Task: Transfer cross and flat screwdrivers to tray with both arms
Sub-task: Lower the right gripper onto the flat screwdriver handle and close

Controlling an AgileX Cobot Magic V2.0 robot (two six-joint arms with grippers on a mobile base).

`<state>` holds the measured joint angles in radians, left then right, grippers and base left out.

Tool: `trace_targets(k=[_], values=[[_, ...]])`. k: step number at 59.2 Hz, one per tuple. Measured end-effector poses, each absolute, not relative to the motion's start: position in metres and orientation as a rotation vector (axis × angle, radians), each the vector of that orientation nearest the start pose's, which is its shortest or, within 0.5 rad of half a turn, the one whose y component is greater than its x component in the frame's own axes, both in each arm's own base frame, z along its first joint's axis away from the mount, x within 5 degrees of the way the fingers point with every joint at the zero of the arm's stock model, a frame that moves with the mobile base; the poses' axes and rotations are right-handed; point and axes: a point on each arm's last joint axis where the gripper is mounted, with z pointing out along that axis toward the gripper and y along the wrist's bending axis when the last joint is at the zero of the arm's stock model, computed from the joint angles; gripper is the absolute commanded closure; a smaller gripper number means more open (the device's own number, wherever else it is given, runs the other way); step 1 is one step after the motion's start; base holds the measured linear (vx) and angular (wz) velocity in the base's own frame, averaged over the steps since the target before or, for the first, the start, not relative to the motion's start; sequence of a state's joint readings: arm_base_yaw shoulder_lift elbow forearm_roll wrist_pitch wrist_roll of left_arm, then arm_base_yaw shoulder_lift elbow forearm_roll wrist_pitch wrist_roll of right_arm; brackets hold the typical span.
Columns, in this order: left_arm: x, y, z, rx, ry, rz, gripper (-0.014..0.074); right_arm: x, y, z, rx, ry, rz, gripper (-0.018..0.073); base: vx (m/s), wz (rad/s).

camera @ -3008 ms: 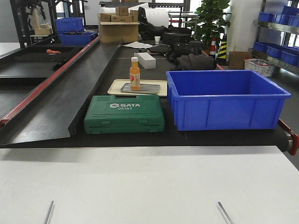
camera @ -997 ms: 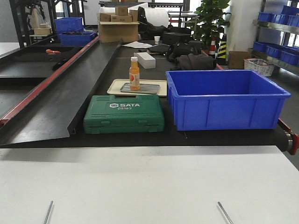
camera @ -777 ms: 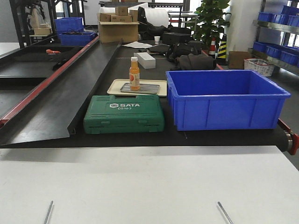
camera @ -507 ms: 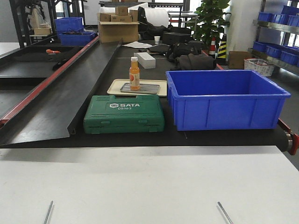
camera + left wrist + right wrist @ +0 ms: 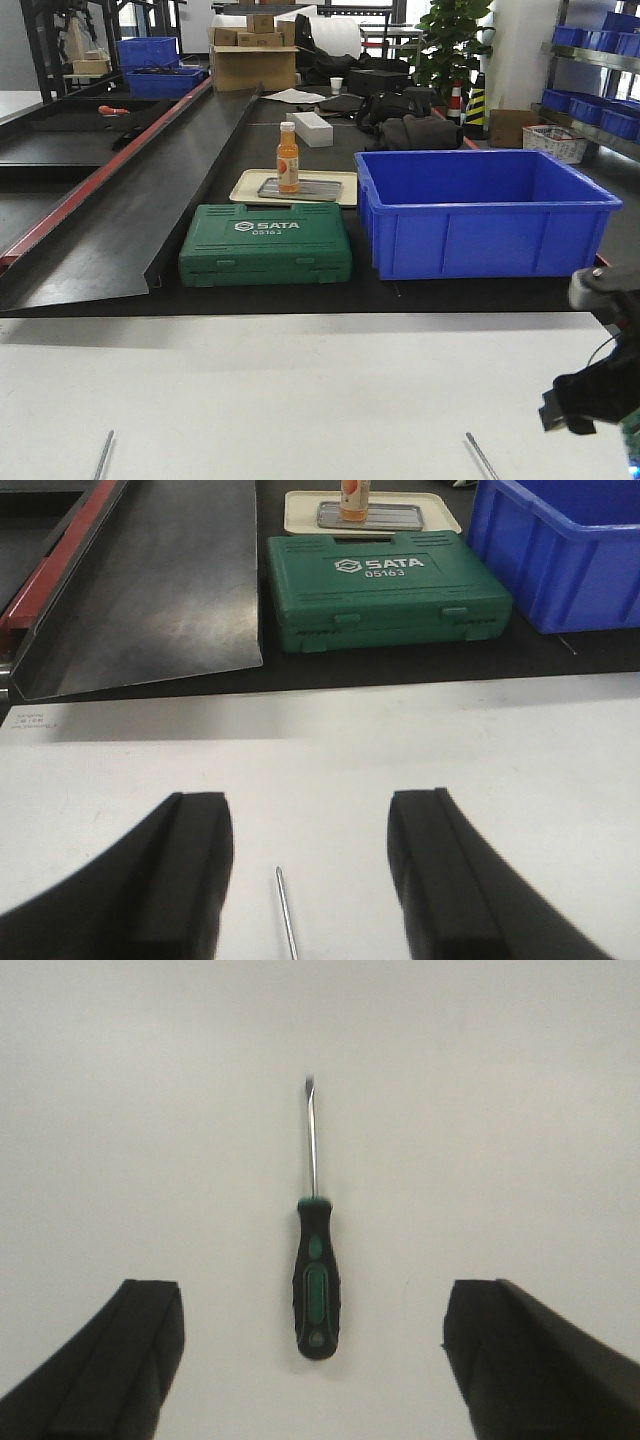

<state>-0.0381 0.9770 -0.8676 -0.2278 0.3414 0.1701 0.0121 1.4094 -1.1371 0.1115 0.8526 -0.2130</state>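
Two screwdrivers lie on the white table. In the front view only their silver shafts show at the bottom edge, the left one (image 5: 103, 455) and the right one (image 5: 481, 455). In the right wrist view the right screwdriver (image 5: 317, 1280) lies whole, black-and-green handle near me and flat tip pointing away. My right gripper (image 5: 315, 1310) is open above it, with the handle between the wide-apart fingers (image 5: 140, 1340). In the left wrist view my left gripper (image 5: 310, 815) is open, with the other screwdriver's shaft tip (image 5: 285, 910) between its fingers and the handle hidden. The large grey tray is out of view.
Beyond the table's far edge on a black belt stand a green SATA case (image 5: 266, 243), a blue bin (image 5: 485, 212), and a cream plastic tray (image 5: 250, 180) holding a small steel tray and an orange bottle (image 5: 288, 157). A dark ramp (image 5: 120, 220) slopes at the left. My right arm (image 5: 592, 392) shows at the lower right.
My right arm has come into the front view at the lower right. The screwdriver shafts and the things on the belt have not moved.
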Motion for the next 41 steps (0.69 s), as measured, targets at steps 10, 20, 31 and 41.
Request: trace_targets(k=[10, 20, 31, 41], values=[[0.209, -0.015, 0.362, 0.048, 1.945, -0.131, 0.0115, 0.327, 0.013, 0.235, -0.267, 2.823, 0.117, 0.0054, 0.0, 0.0], [0.209, -0.015, 0.361, 0.049, 1.955, -0.133, 0.0115, 0.342, 0.014, 0.172, -0.287, 3.001, 0.145, 0.0054, 0.0, 0.0], [0.208, -0.016, 0.36, 0.051, 1.965, -0.135, 0.0115, 0.35, 0.013, 0.141, -0.318, 3.042, 0.145, 0.0054, 0.0, 0.0], [0.208, -0.016, 0.359, 0.055, 1.983, -0.138, 0.0115, 0.356, 0.013, 0.134, -0.342, 3.007, 0.124, 0.0054, 0.0, 0.0]])
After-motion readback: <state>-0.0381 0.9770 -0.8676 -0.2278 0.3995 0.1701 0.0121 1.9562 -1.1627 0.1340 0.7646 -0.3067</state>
